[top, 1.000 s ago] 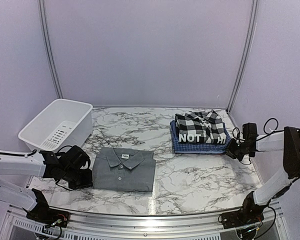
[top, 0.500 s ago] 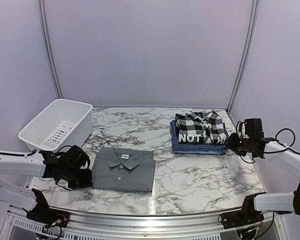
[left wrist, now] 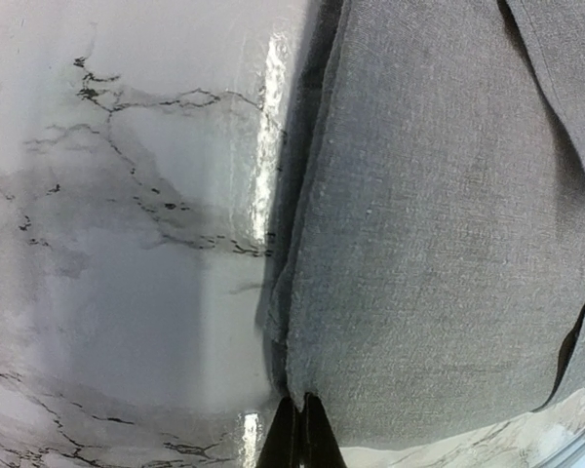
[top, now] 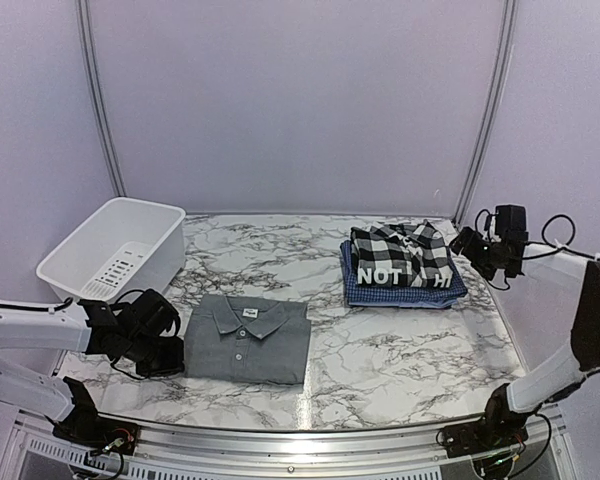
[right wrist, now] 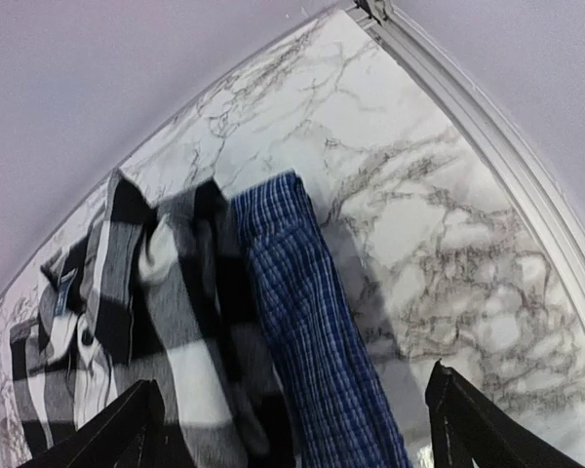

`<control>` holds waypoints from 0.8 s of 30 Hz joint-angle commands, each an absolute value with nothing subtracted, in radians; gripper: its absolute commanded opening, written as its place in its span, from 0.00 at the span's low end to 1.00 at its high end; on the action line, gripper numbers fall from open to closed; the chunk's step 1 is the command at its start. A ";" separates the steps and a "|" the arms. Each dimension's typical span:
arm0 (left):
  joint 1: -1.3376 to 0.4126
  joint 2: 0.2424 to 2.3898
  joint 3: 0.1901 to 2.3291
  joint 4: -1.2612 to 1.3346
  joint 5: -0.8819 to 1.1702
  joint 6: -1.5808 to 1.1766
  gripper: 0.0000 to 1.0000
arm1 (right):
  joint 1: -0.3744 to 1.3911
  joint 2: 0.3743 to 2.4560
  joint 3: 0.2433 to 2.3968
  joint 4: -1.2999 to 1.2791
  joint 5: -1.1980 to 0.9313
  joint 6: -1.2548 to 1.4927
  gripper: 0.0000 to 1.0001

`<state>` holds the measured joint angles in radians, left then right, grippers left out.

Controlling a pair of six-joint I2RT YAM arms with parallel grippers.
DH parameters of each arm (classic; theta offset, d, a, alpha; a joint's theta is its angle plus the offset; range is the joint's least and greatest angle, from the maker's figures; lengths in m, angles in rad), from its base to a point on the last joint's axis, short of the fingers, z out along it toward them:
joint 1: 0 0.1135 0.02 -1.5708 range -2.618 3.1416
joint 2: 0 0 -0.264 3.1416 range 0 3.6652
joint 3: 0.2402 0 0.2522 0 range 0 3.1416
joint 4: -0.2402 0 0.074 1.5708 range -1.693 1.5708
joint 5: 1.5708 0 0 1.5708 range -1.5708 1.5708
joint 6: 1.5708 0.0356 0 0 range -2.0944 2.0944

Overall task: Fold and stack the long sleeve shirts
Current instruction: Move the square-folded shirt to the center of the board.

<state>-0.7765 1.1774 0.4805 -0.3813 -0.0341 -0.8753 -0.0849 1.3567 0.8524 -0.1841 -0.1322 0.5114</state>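
A folded plain grey collared shirt (top: 248, 340) lies flat at the front left of the marble table (top: 380, 360). My left gripper (top: 176, 354) is at its left edge, shut, with a corner of the grey shirt (left wrist: 439, 244) pinched at the fingertips (left wrist: 298, 429). At the back right is a stack: a black-and-white plaid shirt (top: 400, 248) with white lettering, on a blue checked one (top: 405, 294). My right gripper (top: 466, 243) hovers off the stack's right side, open and holding nothing. In the right wrist view the right gripper (right wrist: 297, 429) spans the blue checked shirt (right wrist: 302, 322), with the plaid shirt (right wrist: 127, 292) beside it.
A white plastic tub (top: 115, 250) stands at the back left. Booth walls and a metal corner post (top: 480, 130) close in the back and right. A rail (top: 280, 440) runs along the near edge.
The right gripper opened wide and drew up and back from the stack's near right corner to its far right side. The left arm and all shirts stayed put.
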 commanded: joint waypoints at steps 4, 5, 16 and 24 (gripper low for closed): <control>-0.764 1.171 0.516 -0.430 -0.047 -0.851 0.00 | -0.143 1.732 1.085 0.084 -0.344 0.516 0.98; -0.765 1.170 0.516 -0.430 -0.048 -0.853 0.00 | -0.143 1.771 1.104 0.109 -0.365 0.528 0.98; -0.765 1.191 0.544 -0.429 -0.054 -0.842 0.00 | -0.158 2.026 1.208 0.254 -0.525 0.699 0.99; -0.765 1.194 0.544 -0.426 -0.054 -0.847 0.00 | -0.080 2.071 1.151 0.295 -0.599 0.695 0.98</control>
